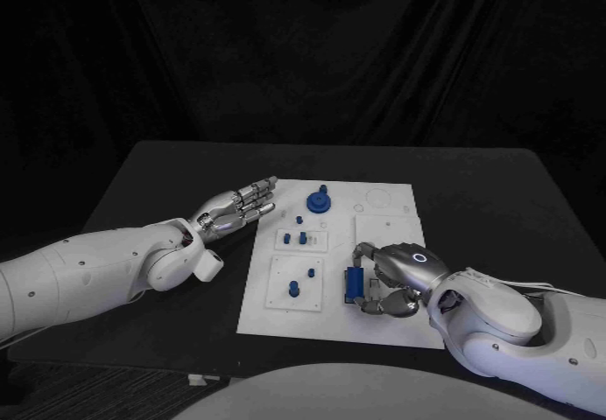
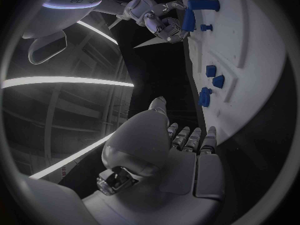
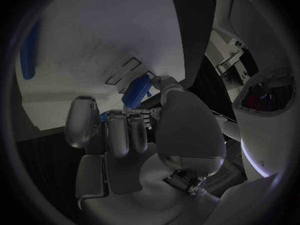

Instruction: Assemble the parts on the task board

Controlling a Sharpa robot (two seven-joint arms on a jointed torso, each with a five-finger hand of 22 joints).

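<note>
Silver fingers of the right hand (image 1: 394, 278) curled round a long blue part (image 1: 355, 284) near the task board's (image 1: 385, 203) front edge; a loose pinch could have tilted or dropped it. Left hand (image 1: 235, 208) lay spread and empty beside the board's left edge, near a blue gear-like part (image 1: 320, 201).

This looks like a robotics lab or test cell set up for recording. A black bench (image 1: 151, 184) stands before a black curtain (image 1: 316, 70) that hangs in folds across the whole far side, shutting off the background. In the middle of the bench lies a white task board (image 1: 379, 324) with small blue parts (image 1: 320, 202) in its recesses, a purpose-made test fixture. The left wrist view shows long strip lights (image 2: 62, 81) on a high, industrial-looking ceiling.
</note>
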